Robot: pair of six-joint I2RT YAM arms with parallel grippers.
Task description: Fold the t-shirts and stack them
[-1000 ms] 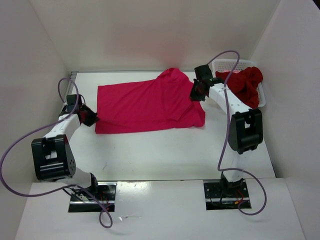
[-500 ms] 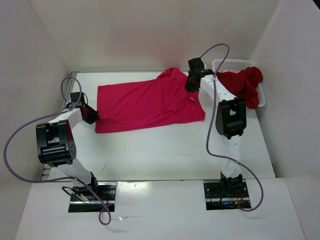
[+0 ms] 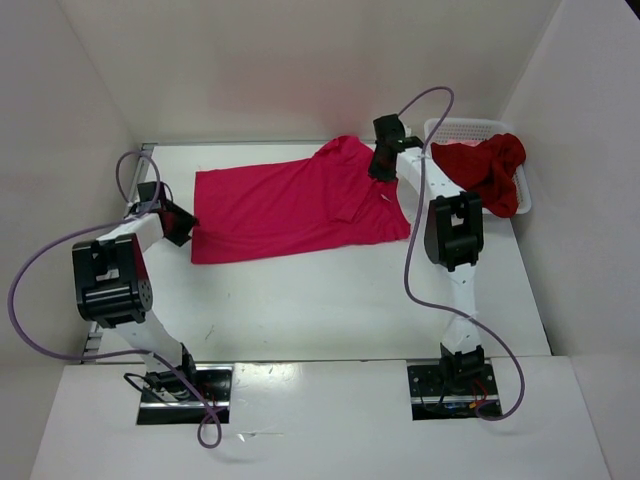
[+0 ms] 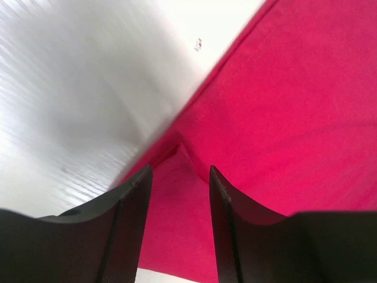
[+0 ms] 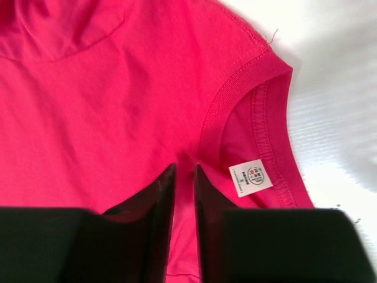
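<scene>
The left hand [image 4: 179,171] and right hand [image 5: 184,168] have parted their jaws over the magenta t-shirt [image 3: 290,210].

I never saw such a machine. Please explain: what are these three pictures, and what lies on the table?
Two robot arms stand at the near edge of a white table. The wide picture looks from above and behind them; each close picture comes from a camera on one wrist, showing its black fingers. A bright magenta-pink cloth t-shirt lies folded over lengthwise. A dark red shirt lies heaped in a white plastic mesh basket, far right. The left gripper is open over the pink shirt's edge. The right gripper is at its collar, fingers nearly together; whether it pinches cloth is unclear.
</scene>
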